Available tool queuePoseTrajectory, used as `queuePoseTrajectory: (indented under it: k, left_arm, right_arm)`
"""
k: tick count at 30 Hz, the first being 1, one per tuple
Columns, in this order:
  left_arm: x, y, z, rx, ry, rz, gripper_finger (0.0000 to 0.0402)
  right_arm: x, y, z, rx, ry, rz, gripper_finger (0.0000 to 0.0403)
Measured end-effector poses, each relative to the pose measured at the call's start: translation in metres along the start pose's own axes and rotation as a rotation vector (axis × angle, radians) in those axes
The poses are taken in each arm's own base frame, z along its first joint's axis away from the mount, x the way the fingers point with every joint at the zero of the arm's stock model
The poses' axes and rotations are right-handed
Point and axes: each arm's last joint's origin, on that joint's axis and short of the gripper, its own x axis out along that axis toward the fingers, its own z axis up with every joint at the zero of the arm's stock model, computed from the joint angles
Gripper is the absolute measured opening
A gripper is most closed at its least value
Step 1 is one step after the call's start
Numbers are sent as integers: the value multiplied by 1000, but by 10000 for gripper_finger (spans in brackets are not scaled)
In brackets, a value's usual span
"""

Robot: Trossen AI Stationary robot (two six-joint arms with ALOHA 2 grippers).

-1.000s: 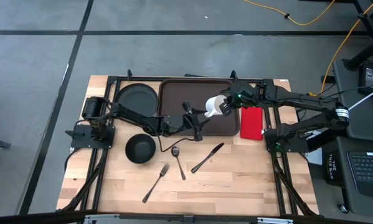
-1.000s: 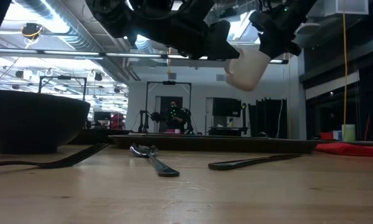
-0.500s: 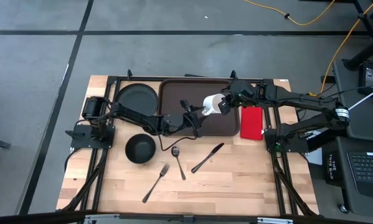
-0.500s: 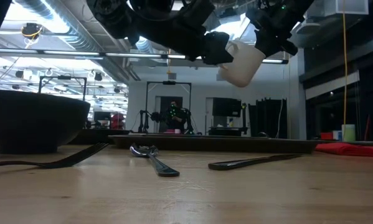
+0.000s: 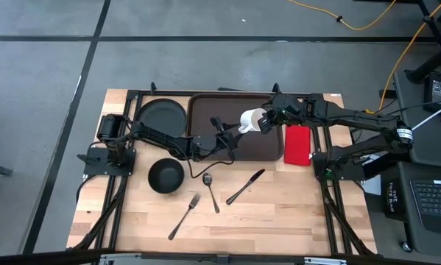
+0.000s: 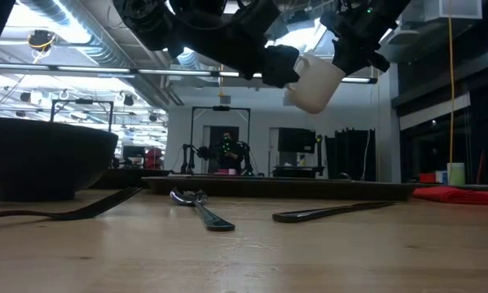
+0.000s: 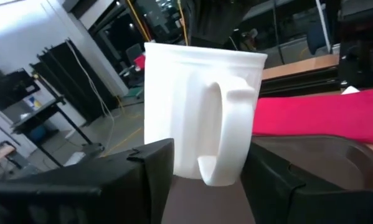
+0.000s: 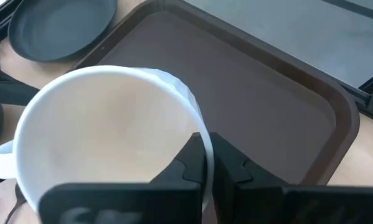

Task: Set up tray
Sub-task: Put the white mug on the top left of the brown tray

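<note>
A white mug [image 5: 251, 121] hangs tilted above the dark brown tray [image 5: 205, 110], with my right gripper [image 8: 203, 163] shut on its rim. In the low view the mug [image 6: 313, 81] is well clear of the table. My left gripper [image 5: 232, 134] stands open and level over the tray. One finger stands on each side of the mug's handle [image 7: 226, 134] and lower body. A red napkin [image 5: 297, 145] lies flat on the table to the right of the tray. My right gripper pinches the mug's rim wall [image 8: 195, 127] with one finger inside the mug and one outside. The fingers slant down from the table's right side. The mug hangs lifted clear and tilted, its mouth toward the gripper and its handle toward the left gripper. My left gripper: whether its fingers [image 7: 155, 165] touch the mug's lower body, I cannot tell.
A black plate [image 5: 161, 116] lies on the table left of the tray and a black bowl [image 5: 166, 175] nearer the front. A fork [image 5: 185, 215], a spoon [image 5: 210, 190] and a knife [image 5: 246, 185] lie on the wood in front of the tray.
My right gripper has barely moved. My left gripper has rolled about its wrist and moved a little. Neither gripper's fingers have opened or shut.
</note>
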Motion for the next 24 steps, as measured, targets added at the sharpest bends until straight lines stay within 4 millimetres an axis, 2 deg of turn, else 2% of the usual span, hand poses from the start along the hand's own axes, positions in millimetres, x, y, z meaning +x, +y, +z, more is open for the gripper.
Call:
queuePoseTrajectory:
  k: [9, 24]
  left_arm:
    - [0, 0, 2, 0, -23, -13, 155]
    - [0, 1, 2, 26, -19, -5, 49]
  right_arm:
    - [0, 0, 0, -4, 0, 1, 11]
    - [0, 0, 1, -1, -7, 4, 11]
